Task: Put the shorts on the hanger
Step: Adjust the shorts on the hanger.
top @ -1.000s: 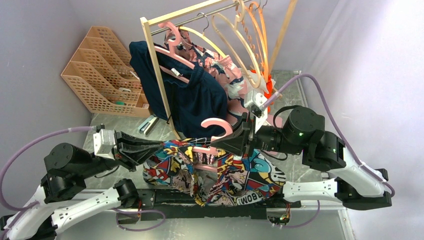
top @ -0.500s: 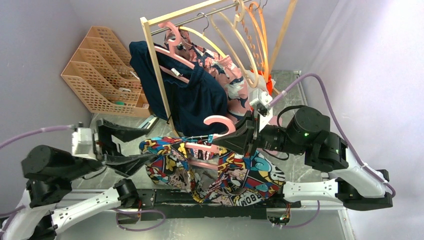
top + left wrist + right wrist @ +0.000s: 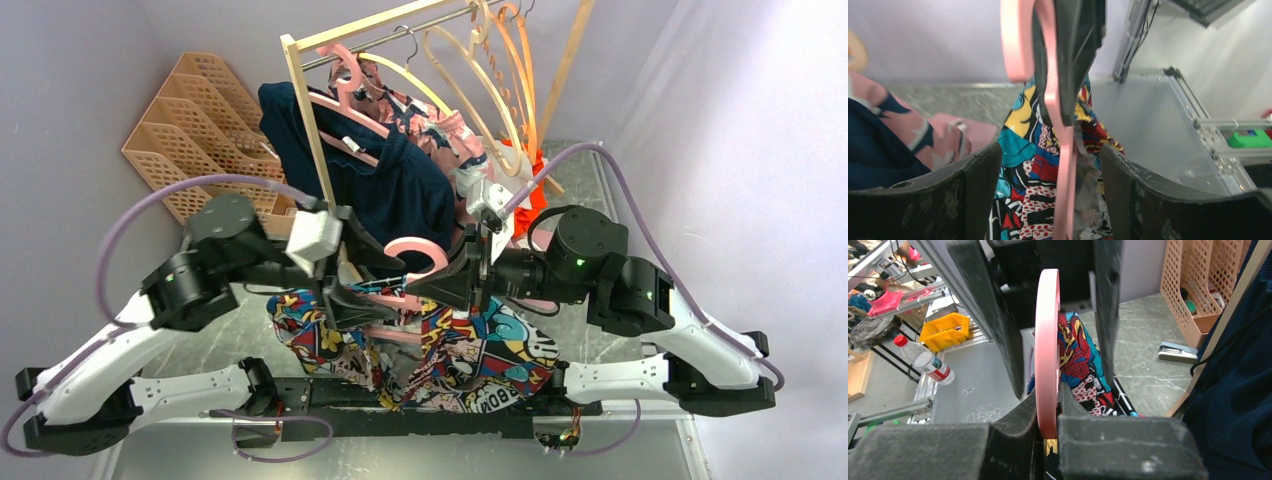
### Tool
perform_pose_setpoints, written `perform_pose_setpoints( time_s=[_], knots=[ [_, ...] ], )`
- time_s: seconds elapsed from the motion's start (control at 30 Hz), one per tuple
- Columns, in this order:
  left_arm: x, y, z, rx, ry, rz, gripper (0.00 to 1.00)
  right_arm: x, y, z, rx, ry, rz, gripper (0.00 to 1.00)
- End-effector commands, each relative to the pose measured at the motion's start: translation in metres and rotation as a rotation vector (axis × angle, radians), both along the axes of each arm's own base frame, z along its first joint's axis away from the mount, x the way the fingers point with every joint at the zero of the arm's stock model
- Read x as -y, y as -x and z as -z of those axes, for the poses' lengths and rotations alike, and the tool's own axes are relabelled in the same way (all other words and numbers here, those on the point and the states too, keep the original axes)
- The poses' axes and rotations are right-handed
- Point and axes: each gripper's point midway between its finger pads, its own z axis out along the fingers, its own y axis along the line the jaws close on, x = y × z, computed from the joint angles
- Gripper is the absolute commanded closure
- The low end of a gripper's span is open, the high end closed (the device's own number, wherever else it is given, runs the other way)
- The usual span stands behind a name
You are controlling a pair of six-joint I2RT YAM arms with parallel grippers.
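Your right gripper (image 3: 1048, 427) is clamped on the pink hanger (image 3: 418, 262) mid-frame, shorts (image 3: 480, 350) bunched just under it, and your left gripper (image 3: 1048, 160) is wide open, empty, straddling the hanger edge-on from the left.

**Two arms converging on the hanger (image 3: 415, 243)**

- The left arm (image 3: 190, 285) reaches in from the hanger's left. The left tool (image 3: 1048, 155) has its jaws spread wide, straddling the hanger without touching it.
- The right arm (image 3: 600, 265) extends from the hanger's right. The right tool (image 3: 1048, 425) is clamped on the hanger's edge.
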Motion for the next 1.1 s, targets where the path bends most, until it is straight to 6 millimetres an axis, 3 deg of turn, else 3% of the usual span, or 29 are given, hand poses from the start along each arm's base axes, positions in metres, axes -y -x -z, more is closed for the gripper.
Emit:
perform_pose_setpoints(
  time_s=[0.0,0.17,0.3,0.53,0.67,0.8,0.93,1.07],
  knots=[
    [0.002,0.017,0.006,0.014,-0.06,0.129,0.26,0.006,0.004,-0.039,0.051,-0.112,-0.016,1.0],
    [0.004,0.012,0.017,0.0,-0.098,0.107,0.29,0.006,0.001,-0.036,0.06,-0.092,-0.002,1.0],
    [0.006,0.007,0.028,-0.019,-0.139,0.093,0.37,0.004,0.0,-0.034,0.067,-0.078,-0.002,1.0],
    [0.011,-0.005,0.048,-0.036,-0.21,0.043,0.4,-0.002,-0.003,-0.032,0.083,-0.056,-0.001,1.0],
    [0.013,-0.012,0.056,-0.034,-0.241,0.021,0.6,-0.003,-0.003,-0.034,0.089,-0.052,-0.001,1.0],
    [0.015,-0.014,0.06,-0.031,-0.248,0.019,0.9,-0.004,-0.003,-0.033,0.095,-0.042,-0.006,1.0],
    [0.012,-0.02,0.058,-0.007,-0.222,-0.029,0.93,-0.006,-0.003,-0.027,0.092,-0.018,-0.015,1.0],
    [0.001,-0.025,0.049,0.019,-0.172,-0.105,0.93,-0.002,-0.006,-0.019,0.085,0.021,0.006,0.61]
  ],
)
